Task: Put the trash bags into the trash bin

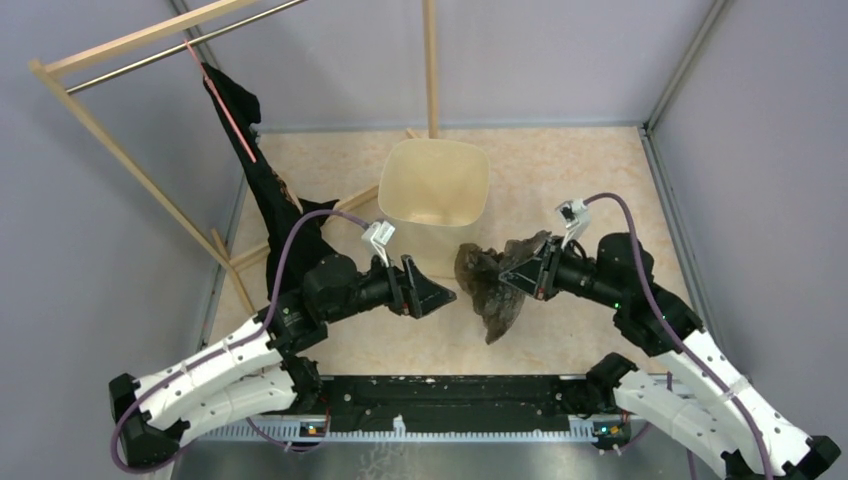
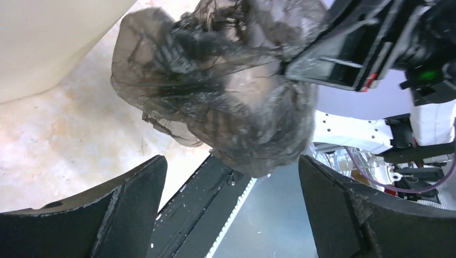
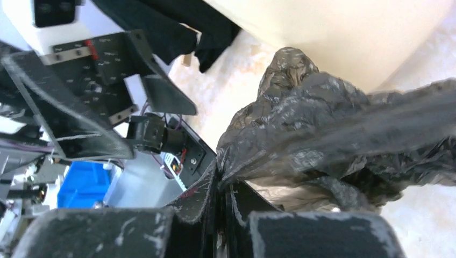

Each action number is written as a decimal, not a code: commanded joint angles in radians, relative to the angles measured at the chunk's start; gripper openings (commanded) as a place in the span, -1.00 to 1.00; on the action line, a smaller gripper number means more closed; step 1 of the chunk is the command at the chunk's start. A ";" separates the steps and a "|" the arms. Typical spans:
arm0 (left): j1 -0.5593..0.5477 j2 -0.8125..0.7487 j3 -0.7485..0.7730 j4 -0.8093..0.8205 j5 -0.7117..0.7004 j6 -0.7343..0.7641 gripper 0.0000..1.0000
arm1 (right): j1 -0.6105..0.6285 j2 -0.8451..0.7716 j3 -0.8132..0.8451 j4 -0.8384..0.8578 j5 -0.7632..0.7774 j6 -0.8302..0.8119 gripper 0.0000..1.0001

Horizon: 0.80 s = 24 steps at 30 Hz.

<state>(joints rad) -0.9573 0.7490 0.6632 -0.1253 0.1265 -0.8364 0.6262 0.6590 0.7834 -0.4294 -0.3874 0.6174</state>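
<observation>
right pincer (image 3: 220, 185) is pinching the trash bag (image 3: 322, 134) near-right of the trash bin (image 1: 440, 190); left pincer (image 2: 231, 188) is gaping wide, empty.

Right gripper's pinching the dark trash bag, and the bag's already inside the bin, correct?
Not inside. The right gripper does pinch the trash bag, but the bag is outside the trash bin, on its near side; the top external view shows this.

Cream trash bin (image 1: 440, 190) upright, open – crumpled translucent dark trash bag (image 1: 490, 285) just beside its near wall.
</observation>
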 commanded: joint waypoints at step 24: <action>-0.454 0.601 0.570 -0.290 -0.404 0.119 0.96 | 0.004 0.006 -0.108 -0.123 0.321 0.857 -1.00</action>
<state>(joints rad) -1.3537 1.3025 1.1847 -0.4107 -0.1562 -0.7292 0.6266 0.6773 0.6487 -0.5682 -0.0982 1.4105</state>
